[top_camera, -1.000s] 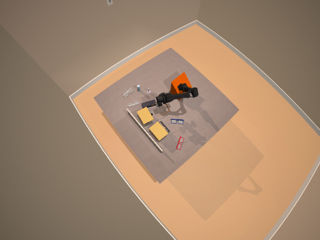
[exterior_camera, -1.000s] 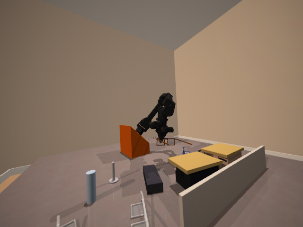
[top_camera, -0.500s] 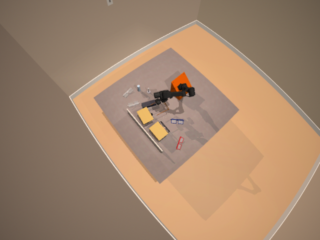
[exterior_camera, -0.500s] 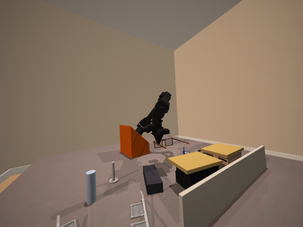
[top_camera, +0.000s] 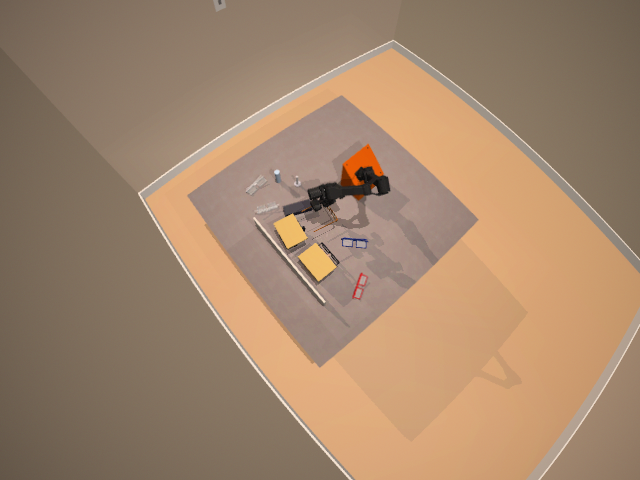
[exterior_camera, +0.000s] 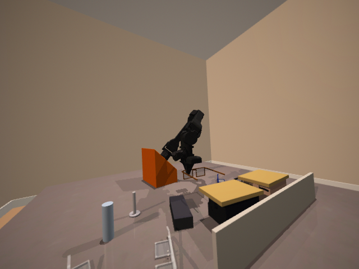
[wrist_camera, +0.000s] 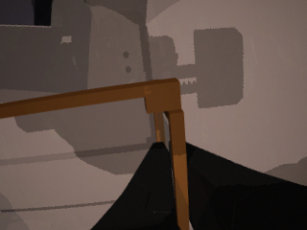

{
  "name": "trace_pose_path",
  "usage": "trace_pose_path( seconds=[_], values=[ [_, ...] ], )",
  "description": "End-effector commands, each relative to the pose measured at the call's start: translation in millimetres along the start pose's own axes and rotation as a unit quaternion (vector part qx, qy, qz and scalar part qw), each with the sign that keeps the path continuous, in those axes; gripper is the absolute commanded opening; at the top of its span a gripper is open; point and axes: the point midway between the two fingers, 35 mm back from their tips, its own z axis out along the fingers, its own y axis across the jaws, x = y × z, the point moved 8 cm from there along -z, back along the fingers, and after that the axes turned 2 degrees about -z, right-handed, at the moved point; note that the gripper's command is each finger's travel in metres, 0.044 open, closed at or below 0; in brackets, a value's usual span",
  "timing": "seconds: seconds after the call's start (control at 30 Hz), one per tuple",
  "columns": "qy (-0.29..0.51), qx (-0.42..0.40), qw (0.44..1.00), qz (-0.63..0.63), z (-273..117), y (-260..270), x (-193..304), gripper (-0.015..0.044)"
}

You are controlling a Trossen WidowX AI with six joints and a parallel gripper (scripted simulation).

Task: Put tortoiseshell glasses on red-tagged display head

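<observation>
The tortoiseshell glasses (exterior_camera: 214, 170) (wrist_camera: 86, 96) hang in the air with their temples open. My gripper (exterior_camera: 188, 172) (wrist_camera: 166, 151) is shut on their front frame near one end, in front of the orange block and short of both heads. In the exterior view the temples point toward the heads' side. A black head (exterior_camera: 216, 209) stands under the nearer yellow board (top_camera: 290, 230) (exterior_camera: 231, 191). A skin-coloured head (exterior_camera: 272, 189) stands under the other yellow board (top_camera: 317, 262) (exterior_camera: 263, 176), with black glasses (top_camera: 329, 253) at its front. I cannot see the red tag.
A pale upright panel (top_camera: 289, 260) (exterior_camera: 263, 219) runs behind the heads. A dark box (top_camera: 293, 208) (exterior_camera: 182, 214) lies beside the black head. A blue-grey cylinder (top_camera: 277, 176) (exterior_camera: 107, 221) and small peg (exterior_camera: 134, 202) stand nearby. Blue glasses (top_camera: 347, 238), red glasses and clear glasses also lie around.
</observation>
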Motion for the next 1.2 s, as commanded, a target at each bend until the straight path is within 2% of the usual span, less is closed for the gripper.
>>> trace_pose_path(
  seconds=[0.0, 0.73, 1.17],
  values=[
    [-0.001, 0.002, 1.000, 0.004, 5.4, -1.2, -0.5, 0.0000],
    [0.005, 0.002, 1.000, 0.004, 29.7, -1.4, -4.6, 0.0000],
    [0.005, 0.001, 1.000, 0.004, 30.8, 8.6, -5.1, 0.0000]
  ],
)
